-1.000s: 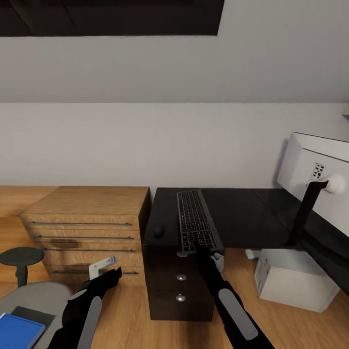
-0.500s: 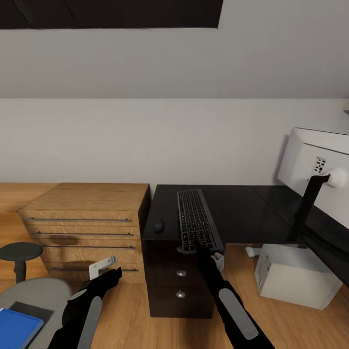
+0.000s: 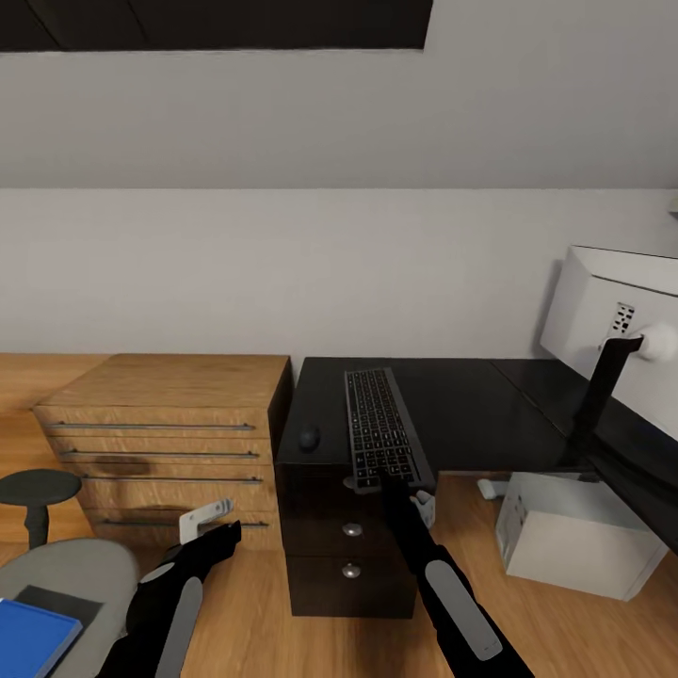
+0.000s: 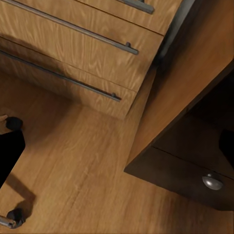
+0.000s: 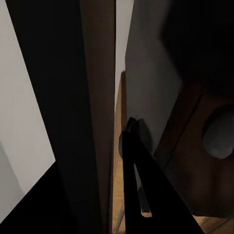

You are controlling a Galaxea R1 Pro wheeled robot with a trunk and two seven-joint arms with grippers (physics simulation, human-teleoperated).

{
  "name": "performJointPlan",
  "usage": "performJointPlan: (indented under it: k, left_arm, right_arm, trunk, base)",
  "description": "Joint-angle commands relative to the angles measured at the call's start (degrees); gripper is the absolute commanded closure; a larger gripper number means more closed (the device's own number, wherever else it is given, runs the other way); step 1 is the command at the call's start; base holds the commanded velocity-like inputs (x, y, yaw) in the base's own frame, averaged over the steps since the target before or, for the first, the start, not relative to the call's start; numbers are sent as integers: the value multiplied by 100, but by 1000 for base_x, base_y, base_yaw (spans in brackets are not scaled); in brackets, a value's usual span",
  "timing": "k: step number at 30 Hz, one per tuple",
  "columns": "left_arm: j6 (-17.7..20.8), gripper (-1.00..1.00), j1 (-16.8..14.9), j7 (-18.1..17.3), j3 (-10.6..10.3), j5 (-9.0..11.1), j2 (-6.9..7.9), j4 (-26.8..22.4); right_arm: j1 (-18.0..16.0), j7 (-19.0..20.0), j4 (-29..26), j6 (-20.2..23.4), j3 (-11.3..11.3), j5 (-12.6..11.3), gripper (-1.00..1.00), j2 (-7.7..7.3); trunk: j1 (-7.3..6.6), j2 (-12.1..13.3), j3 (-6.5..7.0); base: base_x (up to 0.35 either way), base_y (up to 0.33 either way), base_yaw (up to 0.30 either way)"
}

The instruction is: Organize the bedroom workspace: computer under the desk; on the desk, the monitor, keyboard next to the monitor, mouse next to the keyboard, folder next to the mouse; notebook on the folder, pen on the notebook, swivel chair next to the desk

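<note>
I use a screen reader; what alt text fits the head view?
The right gripper meets the near end of the keyboard lying on the black desk, mouse beside it. A wooden drawer cabinet stands left, monitor right.

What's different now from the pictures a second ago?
Mostly the camera shifted, so the whole picture slid. The left pincer edged toward the desk. The right pincer stayed at the keyboard's near end. Keyboard, mouse and monitor stayed put. Nothing was grabbed or dropped.
</note>
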Motion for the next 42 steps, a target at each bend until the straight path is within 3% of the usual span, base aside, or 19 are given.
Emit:
performJointPlan:
  k: [1,11,12,21,30,37,42]
  left_arm:
    - [16,-100,-4,35,2,60,1,12]
    - [25,-100,-4,32,2,62,2,43]
    - [25,-100,-4,31,2,62,2,43]
    - [17,-100,-4,40,2,60,2,66]
    - [16,-100,-4,40,2,54,2,90]
    - [29,-100,-4,35,-15,64,-9,340]
    - [52,-100,-4,38,-372,87,-55,487]
  right_arm:
    - [-4,25,4,-22,13,-63,100,-2]
    - [-4,-13,13,-14,10,-63,100,-2]
    - [-4,-15,13,-14,8,-63,-100,-2]
    - [-4,-17,13,-13,11,-63,-100,-2]
    - [-4,-19,29,-17,-8,-62,-100,-7]
    - [-4,-124,492,-22,-15,-57,-100,5]
    - [-4,-134,576,-16,-21,-53,-100,-24]
  trunk:
    - [1,-3,-6]
    - [1,-3,-6]
    - [1,-3,-6]
    - [1,-3,-6]
    - [1,-3,-6]
    - [1,-3,-6]
    - [1,-3,-6]
  base:
    - [226,0,0]
    - [48,0,0]
    - [2,0,0]
    - [-30,0,0]
    - [-290,0,0]
    - [-333,-22,0]
    - [-333,-89,0]
